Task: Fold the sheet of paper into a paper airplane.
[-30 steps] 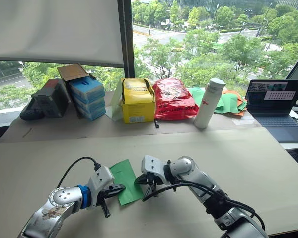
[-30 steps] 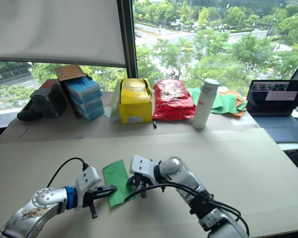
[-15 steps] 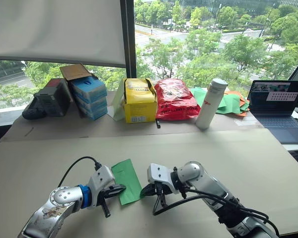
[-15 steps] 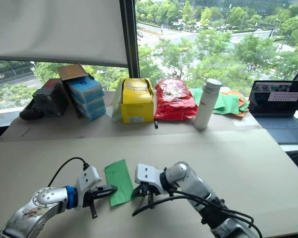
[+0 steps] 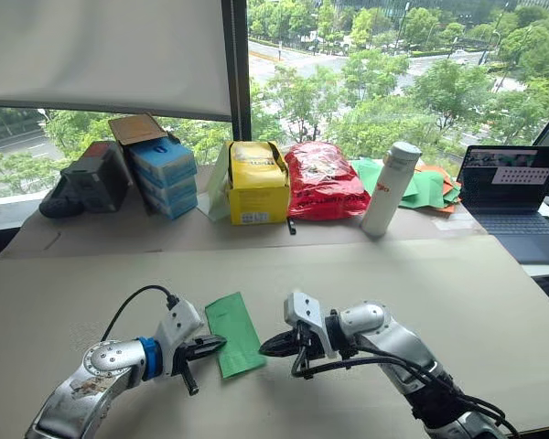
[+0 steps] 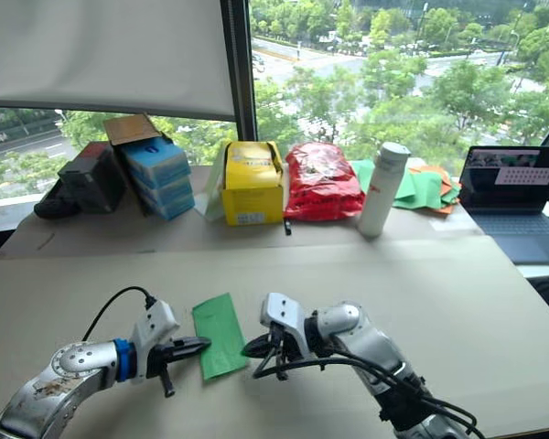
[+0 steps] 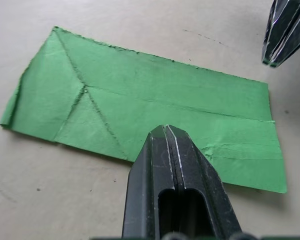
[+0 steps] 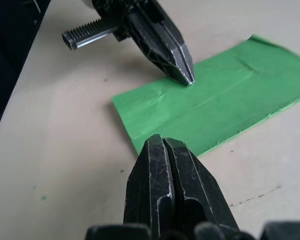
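My left pincer point(image 5: 212, 345) has its two black fingers pressed together. Its tip rests on the near long edge of the sheet of paper point(image 5: 234, 321). It holds nothing between its fingers; it only presses down on the green sheet.

My right pincer point(image 5: 273, 344) is pressed together too, with nothing in it. Its tip sits just beside the paper, on the side away from my left pincer, and does not touch it. The two tips point at each other with the near end of the paper between them.

The paper lies flat on the desk point(image 5: 457, 293). It is folded into a long strip. In my left wrist view I see one end point(image 7: 50, 100) folded over with slanted crease lines, and a long crease runs down the strip.

Far past both pincers, along the window, stand other things. Beyond my left pincer are blue boxes point(image 5: 162, 176) and a dark box point(image 5: 96, 178). Further along are a yellow box point(image 5: 253, 183), a red bag point(image 5: 321, 181) and a white bottle point(image 5: 389, 189). Behind the bottle is a heap of green and orange sheets point(image 5: 425, 187). Far off to the side of my right pincer is an open laptop point(image 5: 512, 197).
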Motion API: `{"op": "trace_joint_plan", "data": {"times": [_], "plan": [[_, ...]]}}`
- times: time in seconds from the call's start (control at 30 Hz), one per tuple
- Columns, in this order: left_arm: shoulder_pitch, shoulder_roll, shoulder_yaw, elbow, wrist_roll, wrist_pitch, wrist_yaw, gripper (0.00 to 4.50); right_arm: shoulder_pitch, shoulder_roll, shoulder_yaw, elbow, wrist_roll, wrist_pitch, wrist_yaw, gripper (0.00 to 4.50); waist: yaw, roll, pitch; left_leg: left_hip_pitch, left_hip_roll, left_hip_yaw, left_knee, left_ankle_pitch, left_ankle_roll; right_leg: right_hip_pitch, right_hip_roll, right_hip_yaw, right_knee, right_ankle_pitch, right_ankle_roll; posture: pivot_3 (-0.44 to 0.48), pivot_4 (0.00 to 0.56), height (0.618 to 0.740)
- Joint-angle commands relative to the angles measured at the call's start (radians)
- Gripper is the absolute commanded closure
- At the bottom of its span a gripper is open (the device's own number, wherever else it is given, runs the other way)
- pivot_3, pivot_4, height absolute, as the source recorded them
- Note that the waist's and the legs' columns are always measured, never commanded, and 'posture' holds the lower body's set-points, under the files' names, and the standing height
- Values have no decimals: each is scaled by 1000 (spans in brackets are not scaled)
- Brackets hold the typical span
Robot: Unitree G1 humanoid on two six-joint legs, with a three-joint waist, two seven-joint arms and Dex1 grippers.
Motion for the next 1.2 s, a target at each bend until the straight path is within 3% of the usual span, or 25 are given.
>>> {"op": "trace_joint_plan", "data": {"times": [0.03,0.13,0.43,1.2], "plan": [[24,43,143,-79,-103,46,-28,4500,35,-40,-84,-134,91,64,-26,4452,-1,-1,1,0,0,0,0,0,0,0,0,0,0,0,0,0,150,740],[74,75,180,-68,-106,52,-42,4500,66,-62,-114,-173,121,100,-64,4452,-1,-1,1,0,0,0,-1,-1,0,0,0,0,-1,0,0,0,150,740],[80,51,56,5,-14,-13,-21,4500,100,-75,-125,-206,147,136,-162,4452,10,-3,11,0,0,0,0,-1,0,0,0,-1,-1,0,0,0,150,740],[-376,-72,-158,256,77,-127,-114,4500,125,-86,-151,-255,217,169,-323,4452,23,-5,12,-1,-1,2,3,0,1,2,12,-4,-1,1,2,0,150,740]]}}
